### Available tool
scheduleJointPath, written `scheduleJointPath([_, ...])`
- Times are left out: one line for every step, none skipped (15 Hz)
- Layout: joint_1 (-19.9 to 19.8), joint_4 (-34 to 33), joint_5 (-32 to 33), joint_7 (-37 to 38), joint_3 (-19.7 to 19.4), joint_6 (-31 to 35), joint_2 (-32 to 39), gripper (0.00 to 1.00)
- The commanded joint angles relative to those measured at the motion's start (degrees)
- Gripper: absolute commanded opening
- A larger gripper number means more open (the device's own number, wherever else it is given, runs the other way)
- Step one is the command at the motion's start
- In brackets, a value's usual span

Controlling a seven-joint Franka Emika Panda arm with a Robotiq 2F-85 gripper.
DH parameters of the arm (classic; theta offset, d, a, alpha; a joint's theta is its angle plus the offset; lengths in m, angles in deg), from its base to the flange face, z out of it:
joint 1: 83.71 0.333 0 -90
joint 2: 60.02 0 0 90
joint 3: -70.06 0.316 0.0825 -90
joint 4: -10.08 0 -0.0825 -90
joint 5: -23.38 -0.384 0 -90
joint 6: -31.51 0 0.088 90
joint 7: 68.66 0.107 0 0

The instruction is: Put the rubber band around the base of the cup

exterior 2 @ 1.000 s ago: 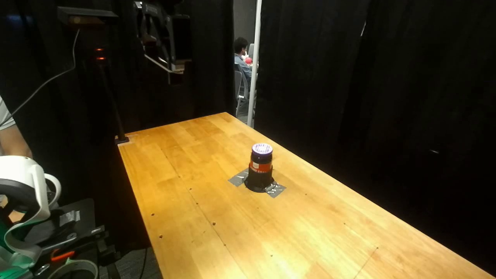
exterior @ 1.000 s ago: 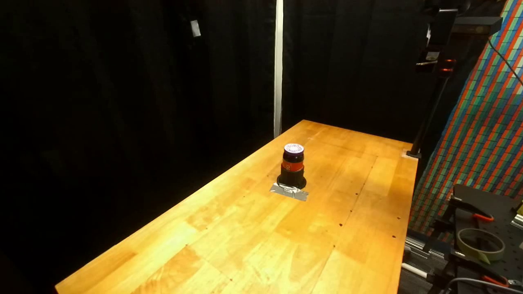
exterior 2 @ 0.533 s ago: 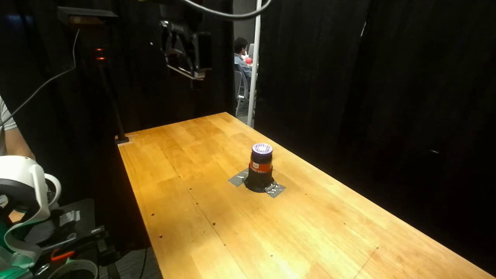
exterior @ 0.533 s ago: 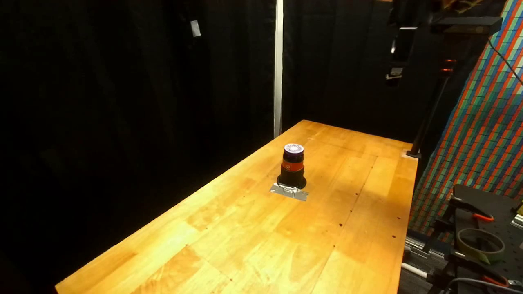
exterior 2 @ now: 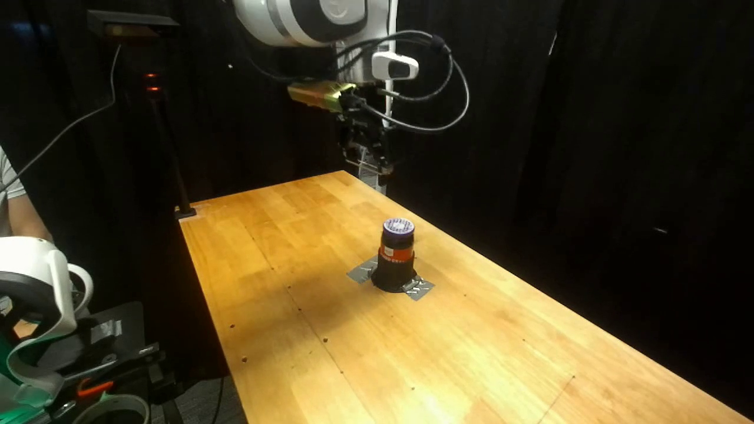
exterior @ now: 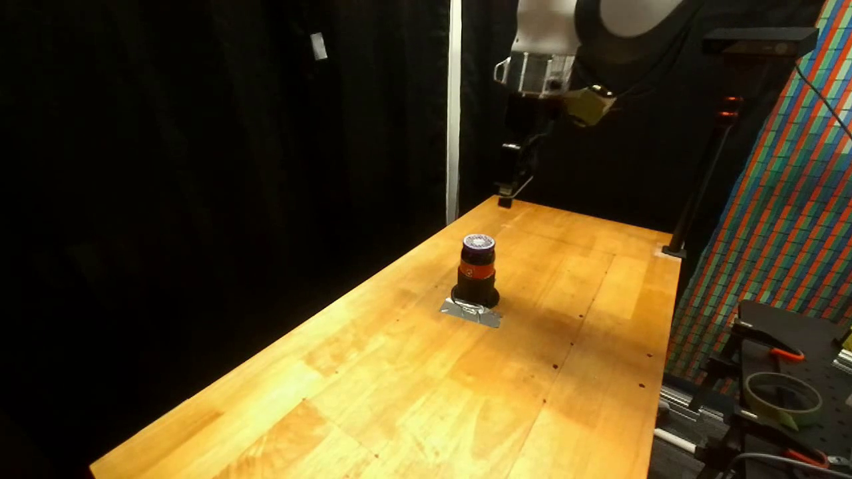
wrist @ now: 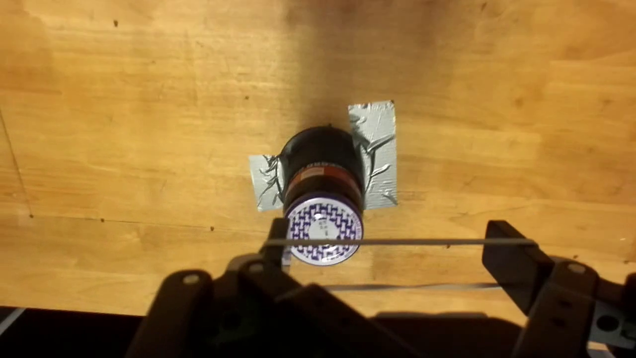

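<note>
The cup [exterior: 478, 271] is a dark cylinder with an orange-red band and a white-and-purple patterned lid. It stands upright in a black base on the wooden table, and also shows in an exterior view [exterior 2: 396, 254] and the wrist view [wrist: 325, 181]. My gripper [wrist: 388, 234] is open, its fingers wide apart. The tan rubber band [wrist: 422, 242] is stretched around both fingers as two strands. In both exterior views the gripper [exterior: 506, 198] [exterior 2: 370, 166] hangs above the table, higher than the cup and behind it. In the wrist view the lid is beside the left finger.
Grey tape strips [wrist: 380, 154] [wrist: 267, 181] hold the black base to the table [exterior: 413, 386]. A post with a camera [exterior: 759, 43] stands at the table's far corner. A cart with a tape roll [exterior: 783, 399] is beside the table. Black curtains hang behind.
The arm has swung in over the table and lowered, bringing the gripper nearer the cup. The cup has not moved. The gripper's shadow has moved across the table.
</note>
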State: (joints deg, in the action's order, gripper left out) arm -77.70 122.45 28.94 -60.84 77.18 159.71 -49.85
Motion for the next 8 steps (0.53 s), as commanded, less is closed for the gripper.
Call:
scheduleJointPath([1.76,-9.41,4.72,5.55,-2.27,3.36,10.37,1.00])
scheduleJointPath([2.00,-10.97,5.11,6.16,-2.91,4.48,12.53,1.00])
scheduleJointPath([2.28,-12.09,5.03,6.37,-3.45,5.36,14.23,1.00])
scheduleJointPath([2.47,-13.50,4.94,6.42,-4.11,6.08,16.10,1.00])
scheduleJointPath([2.83,-14.32,5.14,6.70,-4.76,6.88,17.36,1.00])
scheduleJointPath([2.94,-15.17,4.88,6.49,-5.25,7.47,18.65,1.00])
scheduleJointPath([2.55,-16.12,3.88,5.23,-5.23,7.80,19.89,1.00])
scheduleJointPath([2.67,-16.77,3.84,5.23,-5.60,8.00,20.83,1.00])
